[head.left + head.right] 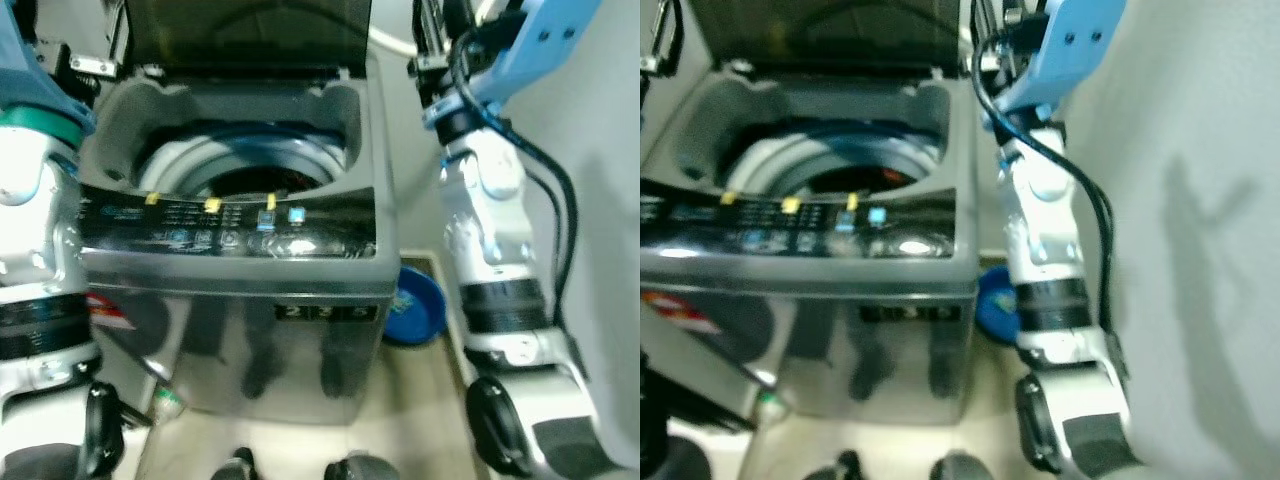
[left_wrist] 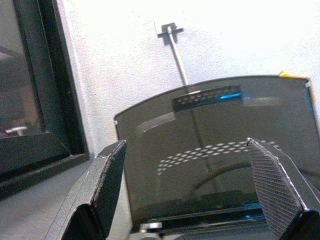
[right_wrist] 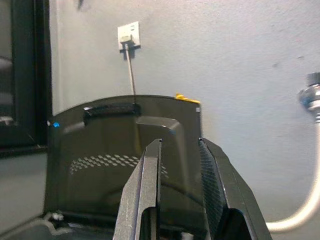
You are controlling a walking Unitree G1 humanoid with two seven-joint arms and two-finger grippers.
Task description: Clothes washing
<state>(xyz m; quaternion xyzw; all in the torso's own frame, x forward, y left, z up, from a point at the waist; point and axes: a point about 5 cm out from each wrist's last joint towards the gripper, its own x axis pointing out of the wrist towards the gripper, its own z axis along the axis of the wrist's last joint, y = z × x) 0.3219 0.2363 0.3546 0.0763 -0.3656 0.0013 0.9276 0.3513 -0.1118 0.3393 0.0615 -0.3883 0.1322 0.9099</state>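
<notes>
The washing machine [image 1: 235, 270] stands right in front of you, a silver-grey top-loader with its dark tinted lid [image 1: 245, 35] raised upright at the back. You look down into the open drum [image 1: 245, 170], ringed in pale grey and blue; something dark with a touch of red lies inside, too blurred to name. Along the front edge of the washing machine runs the black control panel [image 1: 230, 225], with 3 small yellow tabs and 1 light-blue one stuck on it.

Your left gripper [image 2: 190, 195] is held up facing the lid, its 2 black fingers [image 2: 107, 180] spread wide apart with nothing between them. Your right gripper [image 3: 180, 190] also faces the lid, its fingers only a narrow gap apart and gripping nothing. Beyond the lid, on the wall behind the washing machine, you can see a white wall socket [image 3: 128, 32] with a cord running down from it, and a tap with a pale hose [image 3: 310, 150] off to the lid's side.

On the floor just to the right of the washing machine sits a blue basin [image 1: 415, 305], partly hidden by your right arm [image 1: 500, 260]. A dark window frame [image 2: 45, 90] stands to the left of the lid.
</notes>
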